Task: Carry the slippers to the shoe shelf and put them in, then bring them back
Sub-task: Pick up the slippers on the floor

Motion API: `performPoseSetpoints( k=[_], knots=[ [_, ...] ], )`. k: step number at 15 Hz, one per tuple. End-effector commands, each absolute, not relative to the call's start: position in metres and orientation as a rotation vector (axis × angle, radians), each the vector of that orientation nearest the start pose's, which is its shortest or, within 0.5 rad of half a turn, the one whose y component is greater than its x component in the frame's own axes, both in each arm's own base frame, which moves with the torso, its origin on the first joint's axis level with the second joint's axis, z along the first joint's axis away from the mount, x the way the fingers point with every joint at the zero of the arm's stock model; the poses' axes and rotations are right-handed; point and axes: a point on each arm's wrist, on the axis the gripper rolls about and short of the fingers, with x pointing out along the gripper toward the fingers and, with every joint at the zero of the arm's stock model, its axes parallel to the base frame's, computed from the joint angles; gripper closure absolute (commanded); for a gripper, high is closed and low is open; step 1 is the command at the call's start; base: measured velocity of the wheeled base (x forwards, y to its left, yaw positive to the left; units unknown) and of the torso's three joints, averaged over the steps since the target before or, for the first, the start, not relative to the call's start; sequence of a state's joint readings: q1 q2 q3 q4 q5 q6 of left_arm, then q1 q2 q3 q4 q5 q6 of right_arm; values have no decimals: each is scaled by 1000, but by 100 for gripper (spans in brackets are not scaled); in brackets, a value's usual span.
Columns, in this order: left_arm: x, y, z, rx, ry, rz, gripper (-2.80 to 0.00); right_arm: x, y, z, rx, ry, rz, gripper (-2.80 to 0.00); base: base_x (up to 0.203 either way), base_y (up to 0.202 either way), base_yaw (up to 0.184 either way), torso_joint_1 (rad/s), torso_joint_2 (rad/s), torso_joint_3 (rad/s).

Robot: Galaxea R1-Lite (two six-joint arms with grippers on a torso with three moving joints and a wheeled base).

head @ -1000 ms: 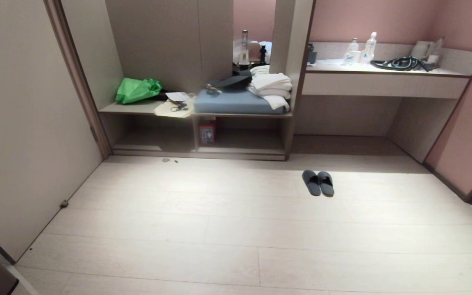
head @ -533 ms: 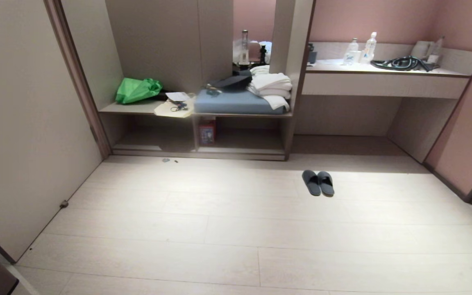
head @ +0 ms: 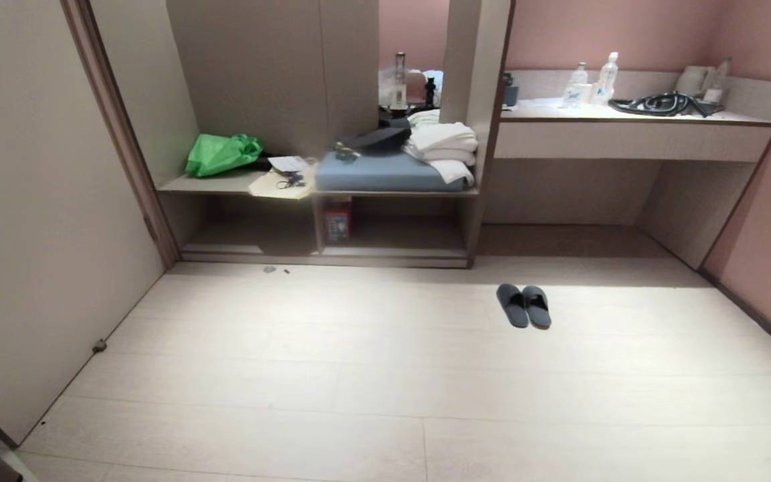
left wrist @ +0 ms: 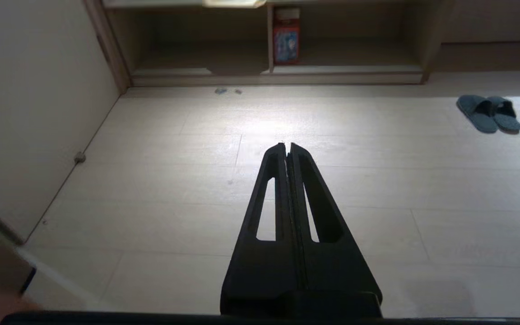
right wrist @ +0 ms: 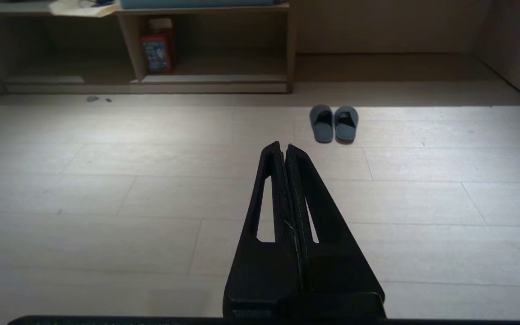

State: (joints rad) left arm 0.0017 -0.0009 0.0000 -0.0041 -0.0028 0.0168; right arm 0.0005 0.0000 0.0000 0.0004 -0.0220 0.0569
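Currently both pincers, left pincer point(left wrist: 287, 145) and right pincer point(right wrist: 283, 145), are closed and empty; slippers point(head: 524, 306) lie paired at 1 o'clock, well apart from the shoe shelf point(head: 332, 253) at 11 o'clock.

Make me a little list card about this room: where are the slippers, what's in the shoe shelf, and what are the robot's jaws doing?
slippers: side by side on the floor, in front of the desk-like counter, not in the shelf
shoe shelf: low cubby with a divider; a red box stands by the divider
left gripper: above bare floor, jaws shut, holding nothing
right gripper: pointing toward the slippers, well short of them, jaws shut, holding nothing
above the shelf: green bag, folded towels
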Motion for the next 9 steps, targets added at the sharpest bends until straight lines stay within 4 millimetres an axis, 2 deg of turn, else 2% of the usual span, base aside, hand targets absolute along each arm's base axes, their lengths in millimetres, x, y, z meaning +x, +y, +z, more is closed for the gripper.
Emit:
performPoseSetpoints(
  k=[1,9],
  knots=[
    [-23,0,76,17,-2,-2,0,-23,0,75,57,-1,-23,0,187,0,-1,5,1,-2],
    [-23,0,76,17,-2,-2,0,-23,0,76,55,-2,-22,0,197,0,-1,2,1,6]
  ],
)
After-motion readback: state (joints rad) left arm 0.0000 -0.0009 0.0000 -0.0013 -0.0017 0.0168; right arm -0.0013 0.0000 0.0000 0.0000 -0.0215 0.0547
